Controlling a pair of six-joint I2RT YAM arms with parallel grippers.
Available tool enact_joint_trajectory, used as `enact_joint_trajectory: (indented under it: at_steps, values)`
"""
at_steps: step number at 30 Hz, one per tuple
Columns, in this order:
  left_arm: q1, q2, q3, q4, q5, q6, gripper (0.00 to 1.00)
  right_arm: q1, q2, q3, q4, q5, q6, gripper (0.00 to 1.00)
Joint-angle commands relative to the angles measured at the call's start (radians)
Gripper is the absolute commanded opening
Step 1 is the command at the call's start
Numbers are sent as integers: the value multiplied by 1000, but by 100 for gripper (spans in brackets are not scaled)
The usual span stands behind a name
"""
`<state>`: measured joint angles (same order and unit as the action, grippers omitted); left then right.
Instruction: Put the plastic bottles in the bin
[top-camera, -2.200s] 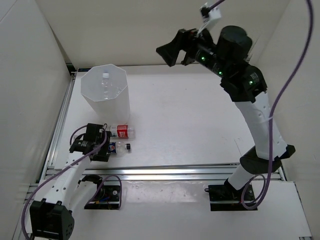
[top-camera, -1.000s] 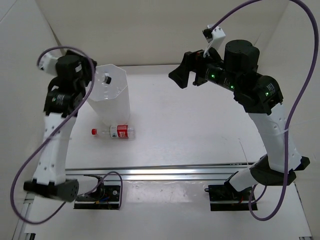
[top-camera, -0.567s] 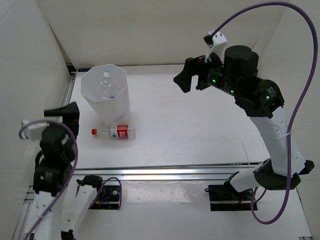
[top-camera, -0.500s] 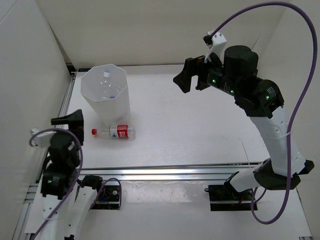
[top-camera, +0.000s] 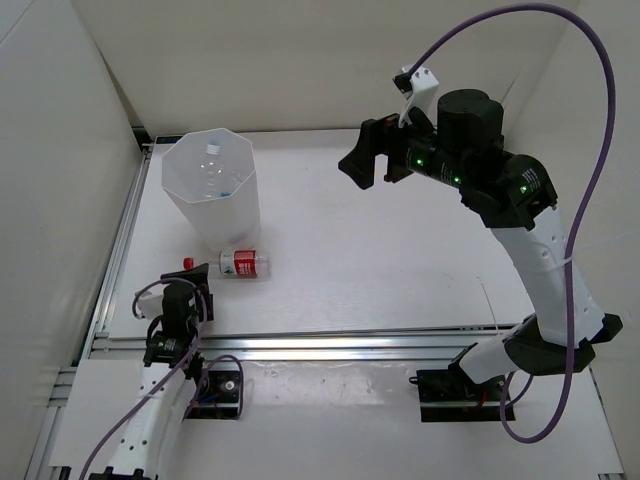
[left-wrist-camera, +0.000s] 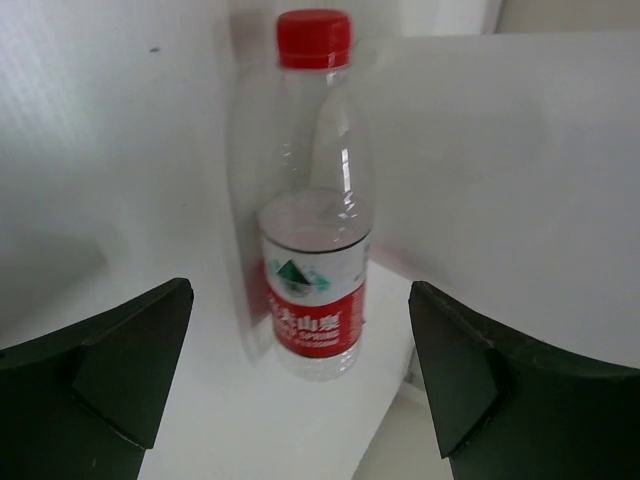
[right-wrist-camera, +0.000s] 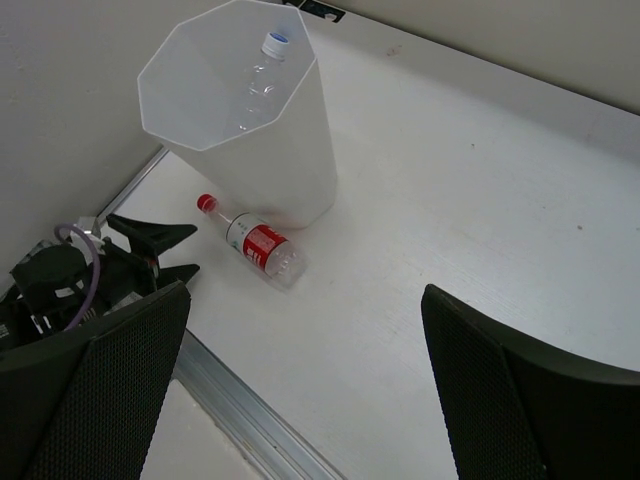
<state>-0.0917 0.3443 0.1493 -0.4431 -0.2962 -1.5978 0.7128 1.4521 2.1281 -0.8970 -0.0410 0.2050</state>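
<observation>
One white table (top-camera: 400, 270) is being shared by both arms. Toward its far left corner the bin (top-camera: 215, 205), tall, translucent and eight-sided, is standing upright with its mouth open. At least one clear bottle (right-wrist-camera: 262, 75) is being held inside it, leaning against the inner wall with its cap up; how many more are lying in there cannot be told.

The right gripper (top-camera: 360, 160) is being held high above the middle of the table with its jaws spread wide and nothing between them. The left gripper (top-camera: 196, 283) is being held low at the near left edge, its jaws likewise parted and empty.

The red-labelled bottle (top-camera: 240, 264) is lying on its side on the table just beside the foot of the bin, its red cap (left-wrist-camera: 314, 38) pointing at the left gripper and lying near it. A red and white band is being shown on its label (left-wrist-camera: 315, 300), with a green triangular mark and white Chinese characters too blurred to be read.
</observation>
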Motion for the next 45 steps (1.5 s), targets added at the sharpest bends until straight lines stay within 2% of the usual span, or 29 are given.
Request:
enact_joint_trajectory:
  at_steps: [1, 4, 10, 18, 22, 25, 30, 33, 34, 35, 36, 39, 41, 43, 44, 45]
  values:
    - [64, 51, -14, 173, 58, 36, 100, -1, -27, -6, 0, -19, -22, 100]
    - [99, 135, -28, 314, 138, 86, 100, -1, -36, -26, -10, -28, -42, 100]
    - [153, 295, -17, 469, 181, 166, 100, -1, -36, -27, -19, -59, -42, 100]
    - [171, 534, -42, 720, 238, 225, 100, -1, -27, -27, -37, -92, -61, 100]
    - [181, 651, -7, 770, 305, 262, 100, -1, -27, -36, -46, -92, -70, 100]
    - [181, 722, 7, 770, 305, 262, 100, -1, -27, -36, -55, -82, -70, 100]
    - [181, 805, 32, 828, 327, 262, 89, -1, -27, -36, -65, -73, -70, 100]
    - [190, 852, 71, 828, 350, 262, 78, -1, -16, -36, -65, -73, -70, 100]
    - [190, 861, 72, 828, 350, 271, 70, -1, -16, -24, -65, -73, -70, 100]
    - [190, 861, 82, 828, 359, 280, 50, -1, -6, -23, -65, -73, -70, 100]
    - [190, 861, 82, 828, 368, 289, 45, -1, -6, -23, -65, -82, -70, 100]
    - [190, 773, 104, 677, 397, 315, 45, -1, 5, -14, -65, -102, -70, 100]
    - [190, 603, 113, 554, 423, 326, 46, -1, 14, -14, -53, -102, -70, 100]
    - [190, 434, 136, 326, 424, 335, 48, -1, 25, -14, -43, -93, -81, 100]
    - [190, 262, 157, 248, 414, 326, 48, -1, 36, -14, -31, -92, -81, 100]
    - [190, 186, 186, 175, 389, 326, 48, -1, 50, -2, -31, -83, -81, 100]
